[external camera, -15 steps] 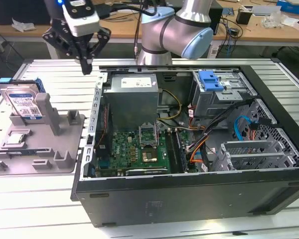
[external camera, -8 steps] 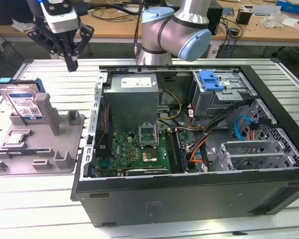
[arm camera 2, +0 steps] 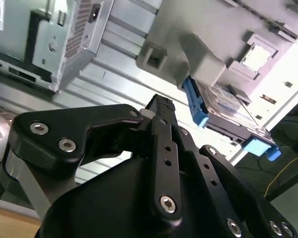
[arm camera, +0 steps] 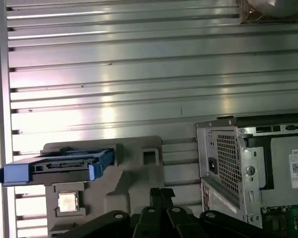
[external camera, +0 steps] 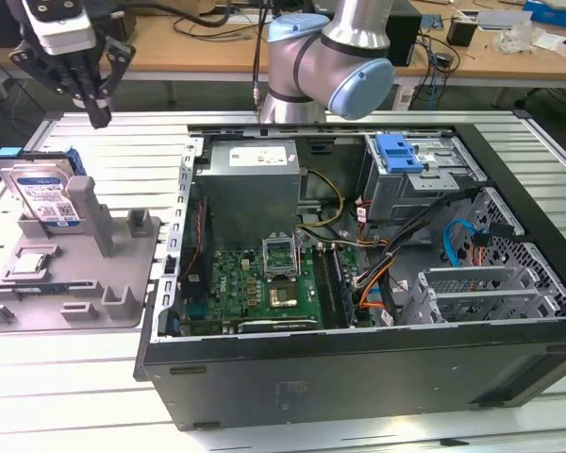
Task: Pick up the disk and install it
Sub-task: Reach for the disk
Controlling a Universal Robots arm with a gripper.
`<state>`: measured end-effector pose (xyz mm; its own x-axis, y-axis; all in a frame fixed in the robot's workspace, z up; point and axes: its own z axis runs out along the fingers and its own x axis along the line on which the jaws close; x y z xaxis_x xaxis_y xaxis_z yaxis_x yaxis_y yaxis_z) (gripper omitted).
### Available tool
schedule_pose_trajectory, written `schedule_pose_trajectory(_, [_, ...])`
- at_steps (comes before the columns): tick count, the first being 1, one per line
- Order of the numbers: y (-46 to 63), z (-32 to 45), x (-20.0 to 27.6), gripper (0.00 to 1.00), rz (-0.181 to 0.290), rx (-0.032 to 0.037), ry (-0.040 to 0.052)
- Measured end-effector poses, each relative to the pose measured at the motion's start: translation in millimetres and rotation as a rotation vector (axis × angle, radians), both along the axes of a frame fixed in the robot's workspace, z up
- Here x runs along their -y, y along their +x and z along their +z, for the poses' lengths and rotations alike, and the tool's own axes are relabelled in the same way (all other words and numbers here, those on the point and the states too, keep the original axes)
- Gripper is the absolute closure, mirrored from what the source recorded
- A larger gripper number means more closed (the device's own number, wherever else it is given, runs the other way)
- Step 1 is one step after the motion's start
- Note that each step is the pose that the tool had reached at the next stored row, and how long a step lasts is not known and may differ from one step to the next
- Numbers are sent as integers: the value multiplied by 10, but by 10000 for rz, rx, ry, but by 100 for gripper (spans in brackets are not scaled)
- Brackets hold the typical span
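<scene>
Slatted alu table (external camera: 75, 377), grey fixture (external camera: 132, 269), PC case (external camera: 358, 377)

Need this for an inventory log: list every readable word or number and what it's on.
White, blue-striped label on the flat silver disk: print too small to read.
White sticker on the grey metal power supply box: "DELL"; other print too small to read.
No other print is legible.

The disk (arm camera: 57, 166) stands on edge in a grey holder (arm camera: 139, 166), near the closed end effector (arm camera: 161, 192).
</scene>
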<state>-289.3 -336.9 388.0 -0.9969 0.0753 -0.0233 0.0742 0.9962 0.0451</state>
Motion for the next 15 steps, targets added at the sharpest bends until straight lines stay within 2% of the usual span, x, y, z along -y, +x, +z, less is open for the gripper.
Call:
schedule_pose_trajectory(2, [-81, -4, -32, 89, 1, 0, 0])
schedule_pose_trajectory(3, [-162, -7, -57, 89, -1, 0, 0])
schedule_pose_trajectory(7, [-327, -15, -96, 89, 2, 0, 0])
schedule_pose_trajectory(9, [-527, -25, -141, 89, 1, -1, 0])
schedule_pose_trajectory(10, [-684, -33, -182, 89, 1, 1, 0])
schedule_pose_trajectory(11, [-782, -37, -209, 89, -1, 0, 0])
schedule_pose_trajectory(13, [-920, -44, -245, 89, -1, 0, -1])
schedule_pose_trajectory(15, [-1107, -54, -292, 89, -4, 1, 0])
